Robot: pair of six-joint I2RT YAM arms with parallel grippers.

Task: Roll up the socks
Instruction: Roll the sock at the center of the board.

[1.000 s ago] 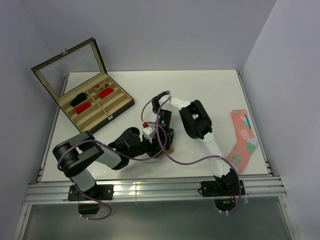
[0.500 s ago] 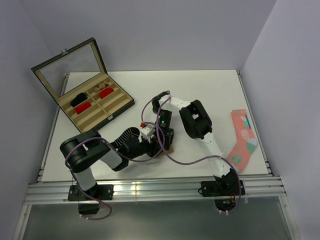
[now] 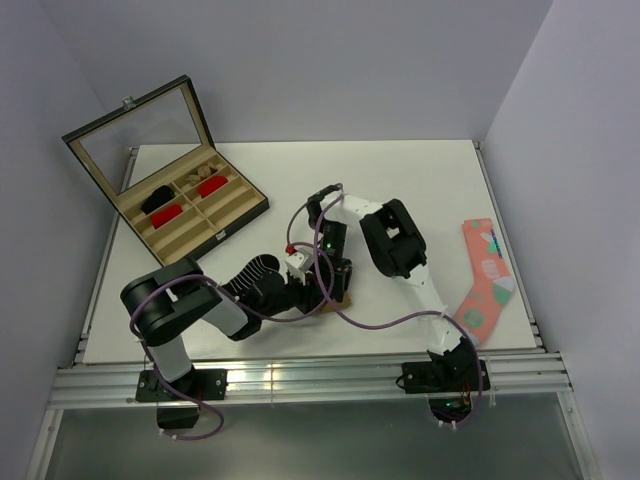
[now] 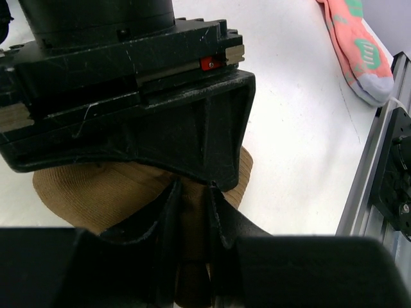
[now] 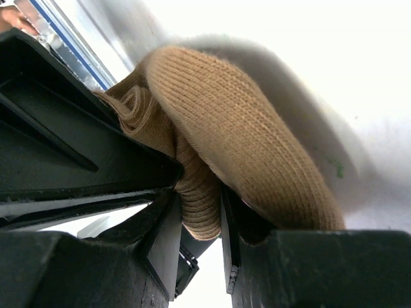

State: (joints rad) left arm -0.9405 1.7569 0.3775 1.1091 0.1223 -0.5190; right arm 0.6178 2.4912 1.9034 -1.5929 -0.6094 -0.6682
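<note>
Two pinches on tan sock (image 5: 244, 122), well left of pink sock (image 3: 485, 280): left gripper (image 4: 191, 192) and right gripper (image 5: 200, 212) both clamped; left elbow has edged toward pink sock, left grip just tightened; roll likely forming, unfinished

Bright, even overhead light fell on the white table (image 3: 400, 180), shadows soft; the right wrist view blew out to white behind the tan sock (image 5: 244, 128).
</note>
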